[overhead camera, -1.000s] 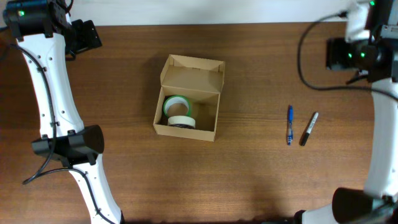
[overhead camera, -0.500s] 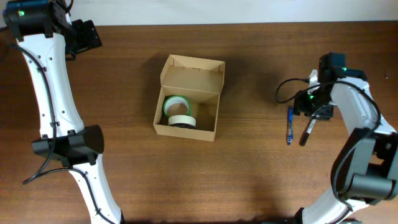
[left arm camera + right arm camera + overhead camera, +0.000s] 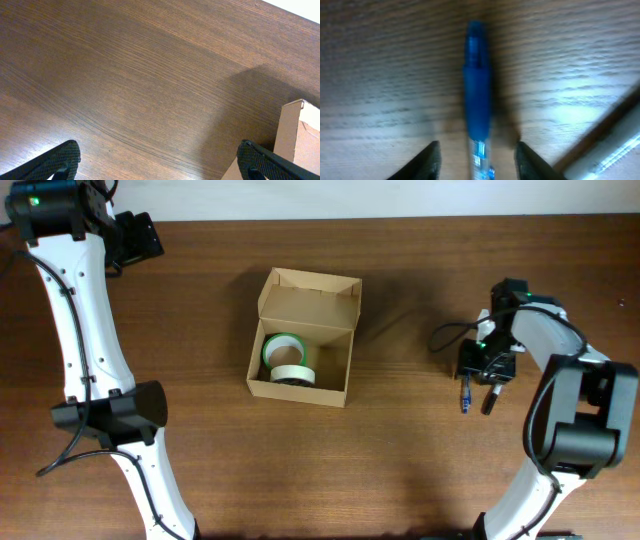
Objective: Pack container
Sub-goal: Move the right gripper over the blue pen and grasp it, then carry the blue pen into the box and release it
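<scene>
The container (image 3: 297,391), a brown cardboard box with its flap lid standing open at the back, sits mid-table. Inside lie a green tape roll (image 3: 283,346) and a white tape roll (image 3: 292,374). At the right, my right gripper (image 3: 483,363) is low over a blue pen (image 3: 465,396). In the right wrist view the pen (image 3: 477,100) lies between the open jaws (image 3: 477,160), with a gap on each side. My left gripper (image 3: 160,162) is wide open over bare wood at the far left (image 3: 140,237). A corner of the container (image 3: 300,135) shows at its right.
A black marker (image 3: 490,398) lies just right of the pen, close to the right finger (image 3: 610,145). The left arm's lower link (image 3: 110,415) stands left of the box. The table's back edge runs behind both grippers.
The right arm has swung down from the back right corner onto the blue pen, and its jaws have narrowed around it. The left arm has not moved.
</scene>
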### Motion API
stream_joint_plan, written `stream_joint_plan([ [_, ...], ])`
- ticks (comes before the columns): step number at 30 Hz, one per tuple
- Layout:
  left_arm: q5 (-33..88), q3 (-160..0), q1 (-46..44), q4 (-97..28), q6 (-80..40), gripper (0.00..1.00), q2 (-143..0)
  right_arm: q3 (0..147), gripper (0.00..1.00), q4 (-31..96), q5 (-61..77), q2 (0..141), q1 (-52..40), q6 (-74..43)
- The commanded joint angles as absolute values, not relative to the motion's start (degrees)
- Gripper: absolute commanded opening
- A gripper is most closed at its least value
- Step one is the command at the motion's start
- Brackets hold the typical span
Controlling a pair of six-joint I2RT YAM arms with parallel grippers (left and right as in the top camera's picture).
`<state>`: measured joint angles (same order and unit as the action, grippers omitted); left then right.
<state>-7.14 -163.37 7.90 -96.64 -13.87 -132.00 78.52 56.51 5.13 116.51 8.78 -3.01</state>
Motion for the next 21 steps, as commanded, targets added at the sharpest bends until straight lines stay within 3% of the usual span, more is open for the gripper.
stream_joint_plan([
  [1,-7.6,-163.2,8.1,-96.7,-13.2,1.00,-131.9,78.0,0.26,56.0,5.2,118.2,7.0,-3.3],
  [3,-7.6,-163.2,8.1,-96.7,-13.2,1.00,-131.9,78.0,0.15,55.6,4.3,118.8,6.7,-3.6],
  [7,-7.6,-163.2,8.1,-96.7,-13.2,1.00,-131.9,78.0,0.14,55.0,3.3,119.3,6.9,-4.2],
  [10,-7.6,-163.2,8.1,-96.7,-13.2,1.00,-131.9,78.0,0.04,54.6,1.8,119.3,6.8,-4.1],
  [21,-7.6,-163.2,8.1,-96.7,-13.2,1.00,-131.9,86.8,0.04,61.4,7.1,114.9,6.7,-2.1],
])
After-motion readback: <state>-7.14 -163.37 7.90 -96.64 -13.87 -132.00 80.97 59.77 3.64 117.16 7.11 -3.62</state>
